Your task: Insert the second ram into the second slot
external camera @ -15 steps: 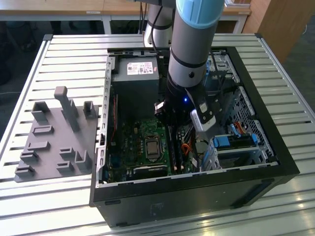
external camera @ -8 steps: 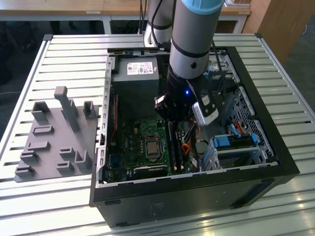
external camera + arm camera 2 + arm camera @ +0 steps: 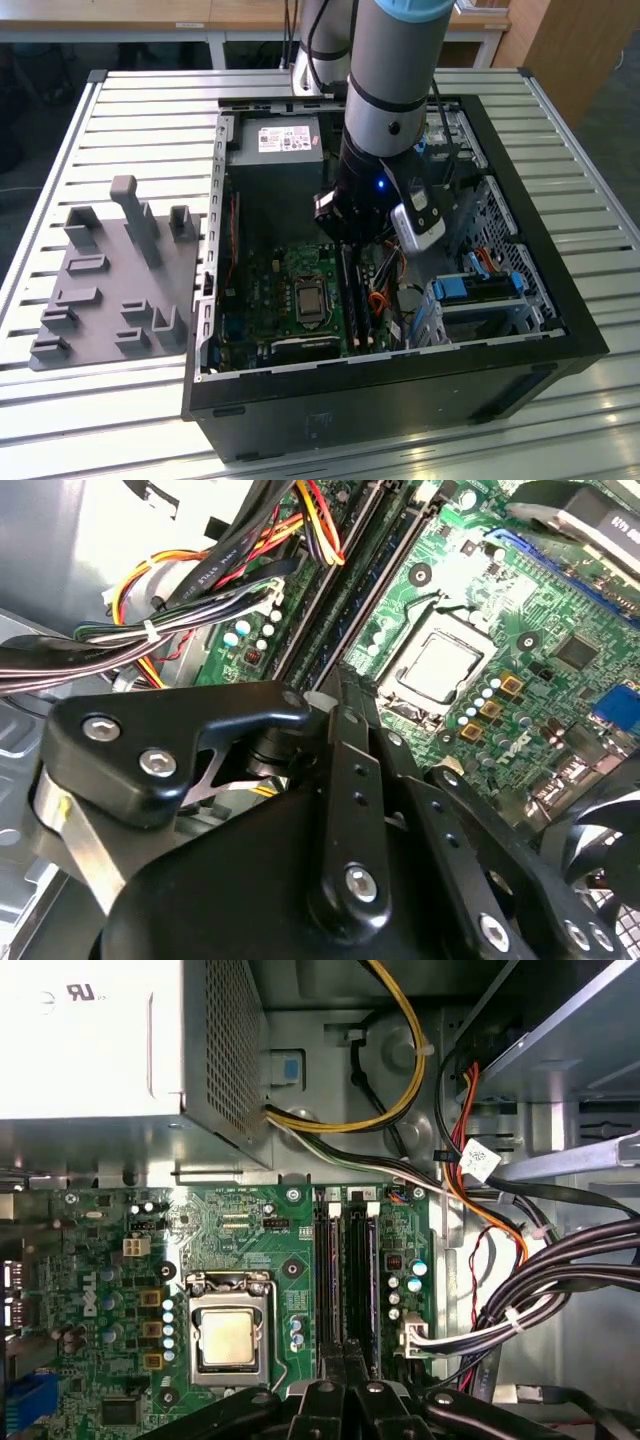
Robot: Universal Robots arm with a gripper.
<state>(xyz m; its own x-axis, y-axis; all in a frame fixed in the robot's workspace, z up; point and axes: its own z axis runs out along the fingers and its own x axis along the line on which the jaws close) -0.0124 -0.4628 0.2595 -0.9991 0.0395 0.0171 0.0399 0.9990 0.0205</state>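
Observation:
The open computer case point(image 3: 520, 330) lies on a slatted table with the arm reaching down into it. My gripper point(image 3: 345, 228) hangs low over the memory slots point(image 3: 357, 300) beside the processor socket. In the first wrist view its fingertips point(image 3: 335, 1360) meet over the slots point(image 3: 372, 1260), shut on nothing. In the second wrist view the gripper point(image 3: 335, 685) sits over those same slots.
The processor socket point(image 3: 228, 1335) lies close beside the slots. The power supply point(image 3: 100, 1040) fills the case's far end. Black, yellow and orange cable bundles point(image 3: 540, 1260) crowd the other side. A blue drive bracket point(image 3: 480, 290) and a grey fixture point(image 3: 110, 280) show in the exterior view.

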